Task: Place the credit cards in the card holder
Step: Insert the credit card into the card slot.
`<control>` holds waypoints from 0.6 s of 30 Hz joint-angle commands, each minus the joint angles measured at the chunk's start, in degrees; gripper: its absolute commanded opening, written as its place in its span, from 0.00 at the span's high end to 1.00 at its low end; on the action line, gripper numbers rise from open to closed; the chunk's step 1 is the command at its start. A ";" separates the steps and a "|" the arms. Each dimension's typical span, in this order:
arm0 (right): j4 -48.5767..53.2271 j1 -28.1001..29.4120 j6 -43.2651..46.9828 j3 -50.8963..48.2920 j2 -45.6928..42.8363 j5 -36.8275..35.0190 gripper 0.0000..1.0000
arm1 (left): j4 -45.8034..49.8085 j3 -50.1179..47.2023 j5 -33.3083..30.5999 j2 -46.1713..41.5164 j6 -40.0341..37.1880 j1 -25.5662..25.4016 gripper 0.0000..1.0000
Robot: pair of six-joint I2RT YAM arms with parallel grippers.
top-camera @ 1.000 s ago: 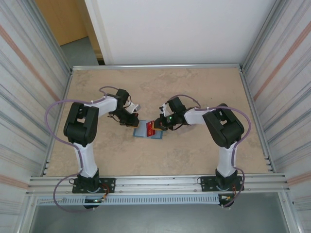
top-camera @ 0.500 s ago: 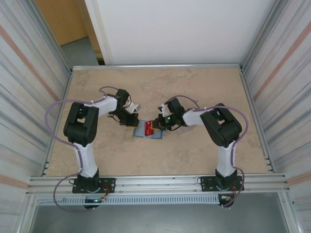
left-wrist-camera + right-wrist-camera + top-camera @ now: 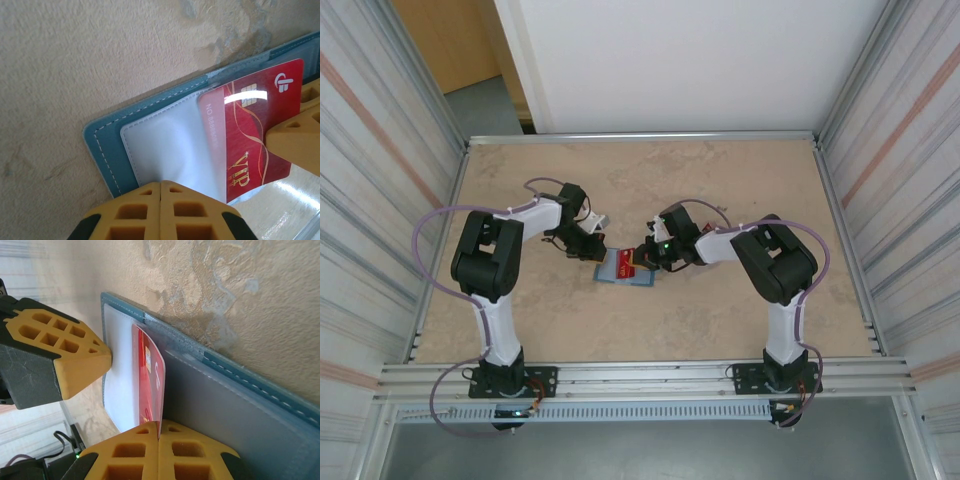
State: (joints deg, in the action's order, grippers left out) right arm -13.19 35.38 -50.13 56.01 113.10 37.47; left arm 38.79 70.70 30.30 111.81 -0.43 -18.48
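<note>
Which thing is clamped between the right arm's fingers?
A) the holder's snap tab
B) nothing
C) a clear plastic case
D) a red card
D: in the right wrist view the red card stands on edge, its near end caught in the seam between the shut right fingers.

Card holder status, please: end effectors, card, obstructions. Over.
Left end effector shut, tips pressing the card holder. Right end effector shut on the credit card, card edge partly under the clear pocket. Nothing blocking.
</note>
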 commanded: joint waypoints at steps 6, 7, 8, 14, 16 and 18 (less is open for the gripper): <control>5.88 2.46 -1.44 -0.87 0.09 -7.58 0.96 | 0.94 -1.36 -1.74 -0.27 -0.10 -0.86 0.97; 6.71 2.78 -1.03 -0.54 -0.26 -7.76 0.91 | 0.94 -1.35 -1.79 -0.25 -0.10 -0.86 0.97; 8.30 3.07 -0.14 0.19 -0.63 -7.94 0.87 | 0.81 -1.37 -1.75 -0.28 -0.06 -0.88 0.97; 17.66 4.11 4.59 4.67 -2.04 -9.85 0.79 | 0.90 -1.41 -1.69 -0.29 0.08 -0.86 0.97; 19.51 4.34 5.72 5.46 -2.29 -10.52 0.78 | 0.64 -1.48 -1.74 -0.28 0.11 -0.86 0.97; 22.49 4.52 7.27 7.00 -2.18 -11.21 0.77 | 0.80 -1.36 -1.69 -0.25 0.19 -0.90 0.98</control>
State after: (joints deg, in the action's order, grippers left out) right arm -0.16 39.27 -46.54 61.87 111.68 29.23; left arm 38.76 70.67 30.35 111.81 -0.23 -18.61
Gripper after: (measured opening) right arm 0.224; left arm 0.053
